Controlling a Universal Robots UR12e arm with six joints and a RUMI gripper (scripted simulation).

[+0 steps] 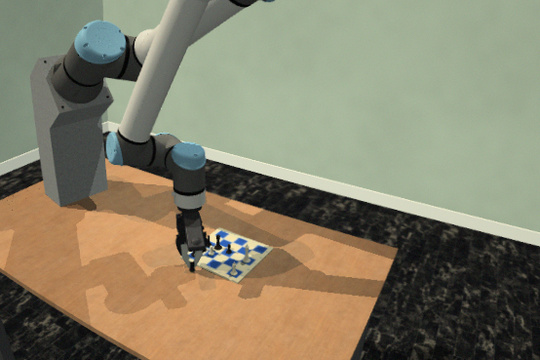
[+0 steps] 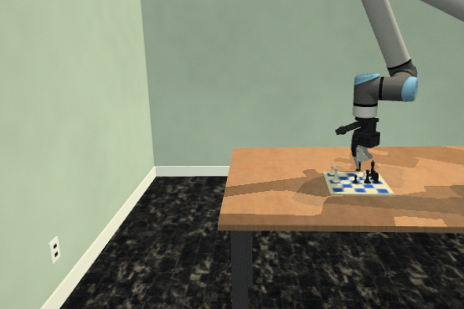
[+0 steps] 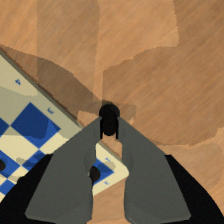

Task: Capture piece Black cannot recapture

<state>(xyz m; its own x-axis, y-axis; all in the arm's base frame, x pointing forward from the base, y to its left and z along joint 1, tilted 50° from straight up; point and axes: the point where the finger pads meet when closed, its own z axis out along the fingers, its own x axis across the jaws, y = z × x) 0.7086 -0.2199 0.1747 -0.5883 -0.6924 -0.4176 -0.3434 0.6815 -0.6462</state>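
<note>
Pinching the black piece (image 1: 192, 267) (image 2: 358, 169) (image 3: 109, 112) between its tips, my pincer (image 1: 191, 262) (image 2: 358, 166) (image 3: 109, 119) is standing nearly shut, with just that narrow body filling the gap. I am taking this piece for the captured one. It is hanging or standing just outside the edge of the board (image 1: 221, 276) (image 2: 362, 194) (image 3: 30, 90), over the table (image 1: 292, 317) (image 2: 272, 207) (image 3: 175, 100), and its long axis is running roughly upright, in line with my downward-pointing fingers. Whether its base is touching the wood, I cannot tell.

The relation I am watching is that line: the piece is lying straight below the pincer, with the board off to the left in the wrist view. I am judging that the next move calls for a level base on the wood, then an even opening and a straight lift. A sideways drag could be tipping it, or sending it against the board's edge. White's capturing move looks to be following after that.
</note>
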